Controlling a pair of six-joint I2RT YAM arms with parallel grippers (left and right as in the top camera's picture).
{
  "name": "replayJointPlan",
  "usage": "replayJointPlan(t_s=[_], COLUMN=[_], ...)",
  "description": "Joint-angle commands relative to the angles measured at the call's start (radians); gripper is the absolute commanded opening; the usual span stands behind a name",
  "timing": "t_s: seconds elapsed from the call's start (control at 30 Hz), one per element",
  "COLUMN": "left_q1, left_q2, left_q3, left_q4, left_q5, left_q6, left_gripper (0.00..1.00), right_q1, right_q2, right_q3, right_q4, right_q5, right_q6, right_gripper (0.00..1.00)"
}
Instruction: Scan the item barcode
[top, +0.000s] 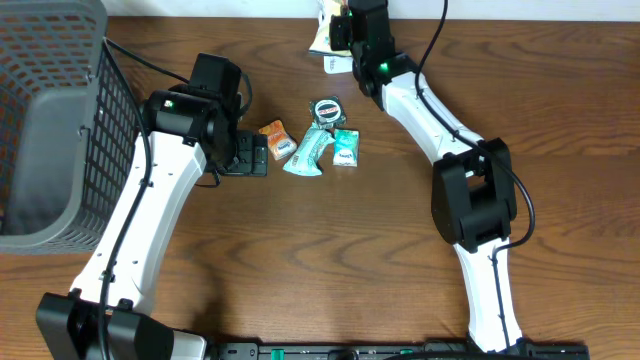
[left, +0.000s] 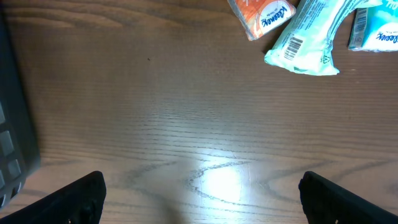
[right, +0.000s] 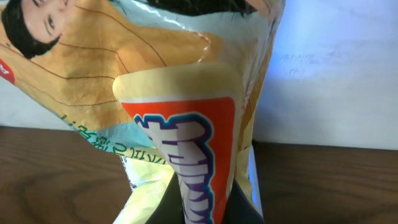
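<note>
1. The right gripper (right: 200, 211) is pinched shut on a snack bag (right: 180, 118), which is held at the 12 o'clock edge of the table (top: 330, 260).
2. The fingers (left: 74, 199) of the left gripper (left: 202, 199) are spread wide above bare wood.
3. A tissue pack (left: 305, 40) and an orange packet (left: 261, 15) are seen at its 1 o'clock.
4. A basket (top: 60, 40) is set at the table's 9 o'clock.

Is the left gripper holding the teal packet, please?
No, the left gripper is open and empty, with the teal packet lying well ahead of it.
</note>
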Motion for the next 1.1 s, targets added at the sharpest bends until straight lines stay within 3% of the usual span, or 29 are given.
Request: replayJointPlan(t_s=[0.0, 0.3, 0.47, 0.67, 0.8, 1.0, 1.07], left_q1=[0.000, 0.000, 0.000, 0.000, 0.000, 0.000, 0.000], left_q2=[0.003, 0.003, 0.003, 0.003, 0.003, 0.003, 0.003], left_q3=[-0.003, -0.003, -0.003, -0.003, -0.003, -0.003, -0.003], left_q4=[-0.004, -0.003, -0.004, -0.004, -0.003, -0.004, -0.003], left_q5=[-0.005, -0.005, -0.005, -0.005, -0.005, -0.005, -0.005], left_q6=[-0.005, -0.005, -0.005, -0.005, -0.005, -0.005, -0.005], left_gripper=[0.98, 0.98, 0.98, 0.98, 0.97, 0.98, 0.98], right_q1=[-0.008, -0.093, -0.217, -0.414, -0.543, -0.695, -0.751], right_q2=[-0.021, -0.076, -0.164, -0.193, -0.185, -0.185, -0.185], right_q3=[0.032, 0.033, 0.033, 0.032, 0.023, -0.002, -0.005], right_q4=[-0.002, -0.086, -0.294, -0.676, -0.838, -0.940, -0.982], right_q5=[0.028, 0.044, 0.105, 0.182, 0.218, 0.219, 0.222], right_q6=[-0.021, -0.021, -0.070, -0.272, -0.283, -0.282, -0.278], right_gripper=[0.01, 0.01, 0.01, 0.01, 0.01, 0.01, 0.39])
